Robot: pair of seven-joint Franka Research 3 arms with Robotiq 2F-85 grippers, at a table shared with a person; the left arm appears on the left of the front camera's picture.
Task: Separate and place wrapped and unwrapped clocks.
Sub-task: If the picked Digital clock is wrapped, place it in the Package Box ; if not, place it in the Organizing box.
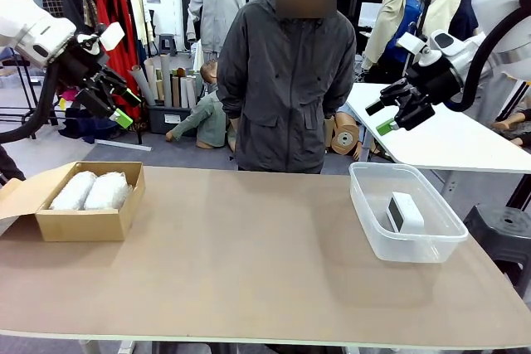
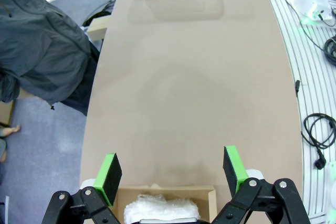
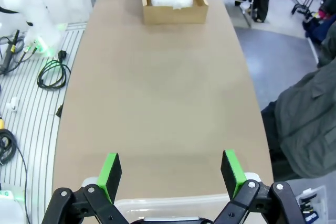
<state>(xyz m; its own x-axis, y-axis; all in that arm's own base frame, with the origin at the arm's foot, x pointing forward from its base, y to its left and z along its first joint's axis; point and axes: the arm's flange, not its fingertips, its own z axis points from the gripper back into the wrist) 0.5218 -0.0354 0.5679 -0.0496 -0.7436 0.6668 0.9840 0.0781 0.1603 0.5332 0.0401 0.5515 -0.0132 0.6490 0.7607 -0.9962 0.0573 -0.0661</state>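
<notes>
At the upper left of the front view the left gripper [image 1: 116,99] is held high above the table [image 1: 249,263], its fingers spread wide and nothing grasped between them; in the left wrist view the green pads [image 2: 111,172] are seen apart over the box edge. At the left of the frame a cardboard box [image 1: 83,223] is placed, and two wrapped clocks [image 1: 91,191] are laid in it side by side, touching each other. In the middle a person [image 1: 286,72] in a grey jacket is standing at the far side; the hands cannot be seen. At the right a clear plastic bin [image 1: 402,242] is placed, and the bare white clock [image 1: 405,212] is standing inside it; above it, at the upper right, the right gripper [image 1: 388,113] is raised with fingers released, empty. The sorting is judged as done, since wrapped and unwrapped clocks are already in separate containers; nothing is left on the bare table.
</notes>
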